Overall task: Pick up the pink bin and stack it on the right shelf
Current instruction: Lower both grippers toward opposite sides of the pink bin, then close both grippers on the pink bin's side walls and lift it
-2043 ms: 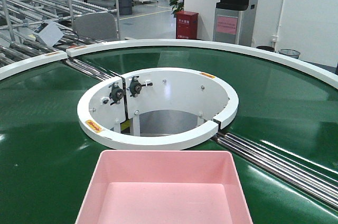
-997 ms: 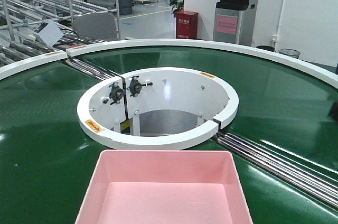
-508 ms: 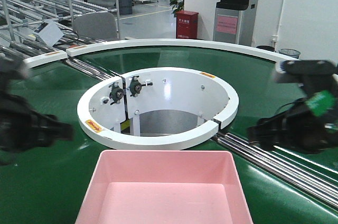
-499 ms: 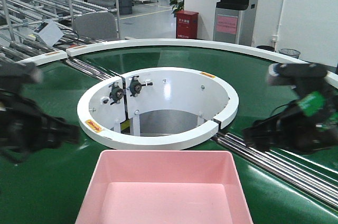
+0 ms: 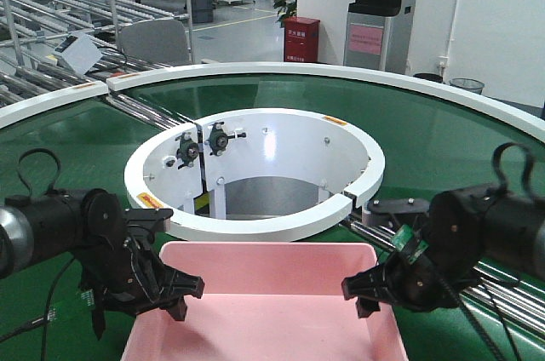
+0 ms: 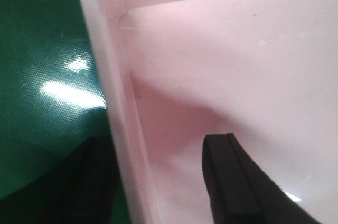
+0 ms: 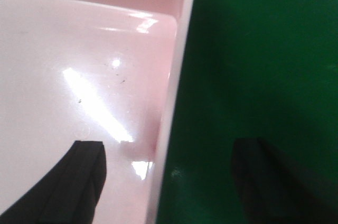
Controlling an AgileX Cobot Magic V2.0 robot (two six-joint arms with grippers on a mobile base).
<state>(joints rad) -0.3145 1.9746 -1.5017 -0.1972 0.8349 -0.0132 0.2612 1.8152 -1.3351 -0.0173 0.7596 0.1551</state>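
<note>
The pink bin (image 5: 264, 318) sits on the green belt at the bottom centre, its near part cut off by the frame edge. My left gripper (image 5: 166, 300) is open over the bin's left wall. In the left wrist view that gripper (image 6: 158, 182) straddles the wall (image 6: 113, 102), one finger (image 6: 235, 187) inside the bin and the other outside over the belt. My right gripper (image 5: 364, 291) is open over the right wall. In the right wrist view that gripper (image 7: 169, 182) has one finger (image 7: 74, 182) inside and one outside. The right shelf is out of view.
The green conveyor belt (image 5: 443, 148) curves round a white ring (image 5: 255, 225) with an open well just behind the bin. Steel rollers (image 5: 477, 267) cross the belt at the right, under the right arm. Racks and a red cabinet (image 5: 301, 40) stand far behind.
Both arms have swung in from the sides and come down onto the bin's left and right walls. The bin has not moved.
</note>
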